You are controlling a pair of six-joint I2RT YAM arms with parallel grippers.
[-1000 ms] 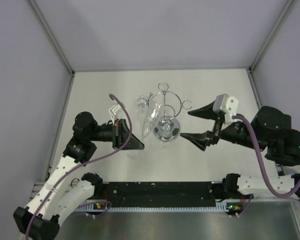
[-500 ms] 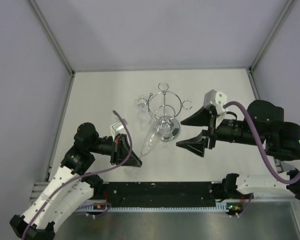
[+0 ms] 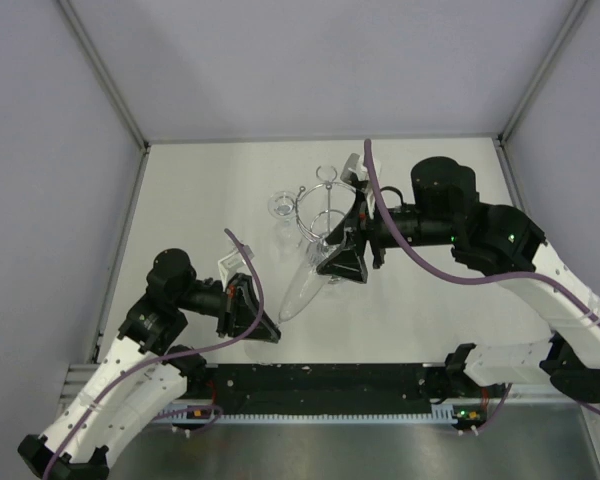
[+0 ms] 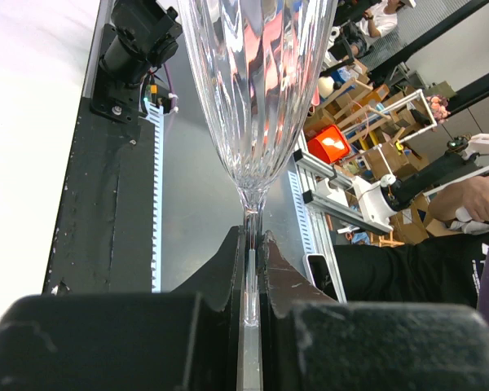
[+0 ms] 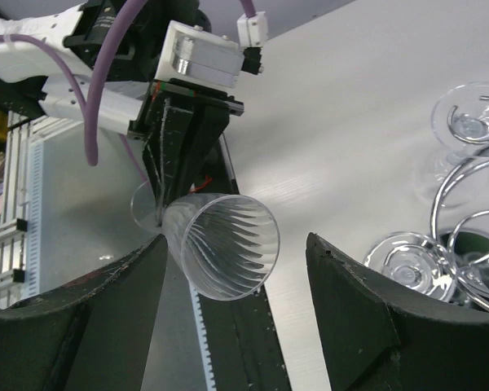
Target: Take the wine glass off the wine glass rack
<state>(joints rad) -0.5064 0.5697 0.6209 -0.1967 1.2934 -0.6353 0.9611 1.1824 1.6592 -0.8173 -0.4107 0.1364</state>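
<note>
So the left tool (image 4: 250, 252) is clamped tight on the stem of the wine glass (image 5: 220, 244), a ribbed clear flute. The wrist view shows the stem pinched right between the two fingers, with the bowl sticking straight out past them.

From above, the glass lies tilted with its long axis running near-left to far-right: foot and stem at the left tool, open mouth pointing at the wine glass rack (image 3: 326, 208) and the right tool (image 3: 342, 260). It looks clear of the hoop and the rings, so the "off the rack" part seems basically done, though the rim is just beside the rack's base.

The right tool is spread wide with nothing in it. It hangs over the rack base, and its own camera looks pretty much straight down the mouth of the flute. So it's the one nearest the bowl end, while the left arm owns the stem.

Stuff in the way: the chrome hoop and post sit right at the right tool, just far of the rim. There's also a small clear round piece (image 3: 280, 207) left of the rack, maybe another glass's foot, can't tell. The rest of the white worktop (image 3: 200, 190) has nothing near it.
</note>
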